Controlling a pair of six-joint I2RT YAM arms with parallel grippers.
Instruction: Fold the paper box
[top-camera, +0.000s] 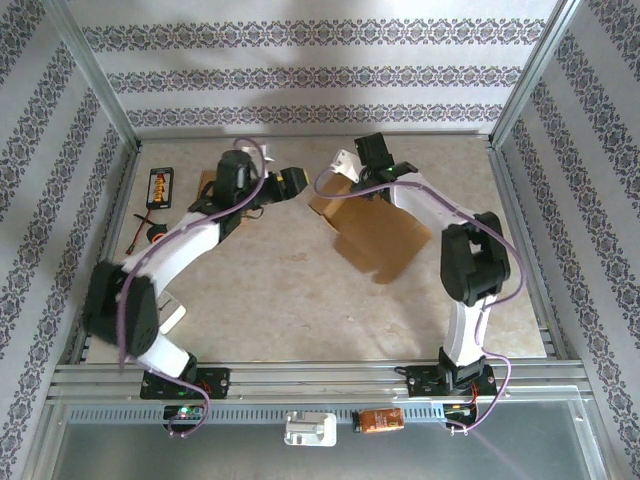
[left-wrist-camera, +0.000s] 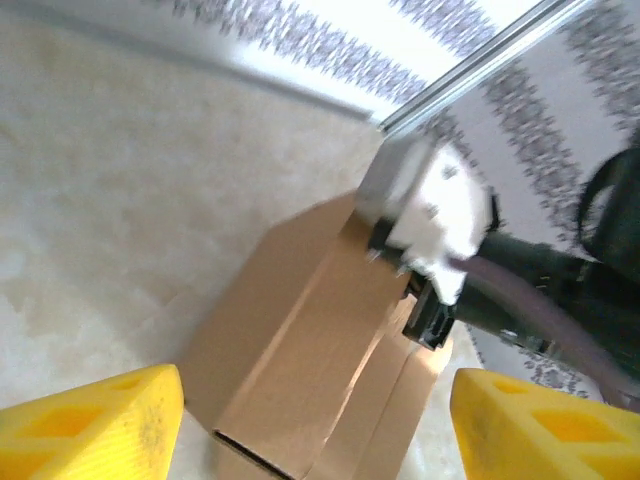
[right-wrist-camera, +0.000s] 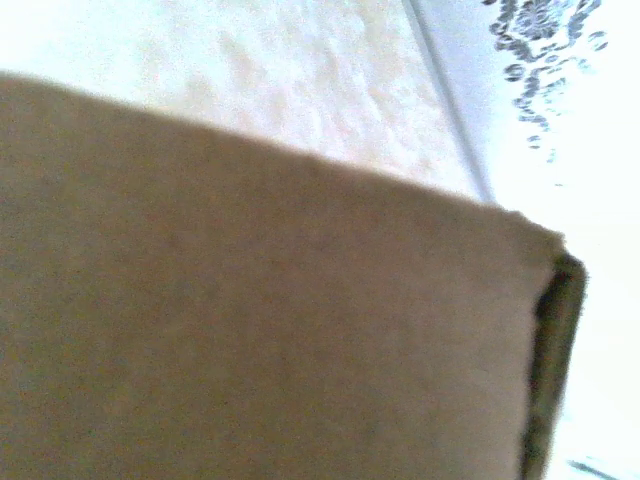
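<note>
The brown paper box (top-camera: 372, 238) is open, held tilted over the middle of the table. In the top view my right gripper (top-camera: 362, 182) sits on its far upper edge. The left wrist view shows that gripper's white and black head (left-wrist-camera: 432, 232) clamped on the box (left-wrist-camera: 300, 340), whose open end faces the camera. Cardboard (right-wrist-camera: 250, 330) covers the right wrist view and hides those fingers. My left gripper (top-camera: 292, 181) hangs just left of the box, open. Its yellow fingertips (left-wrist-camera: 95, 425) stand wide apart on either side of the box without touching it.
A black device with an orange label (top-camera: 160, 185) and hand tools (top-camera: 150, 228) lie at the far left of the table. Aluminium rails (top-camera: 320, 375) frame the table in front of patterned walls. An orange pack (top-camera: 380, 420) and a white part (top-camera: 310, 430) rest on the near shelf.
</note>
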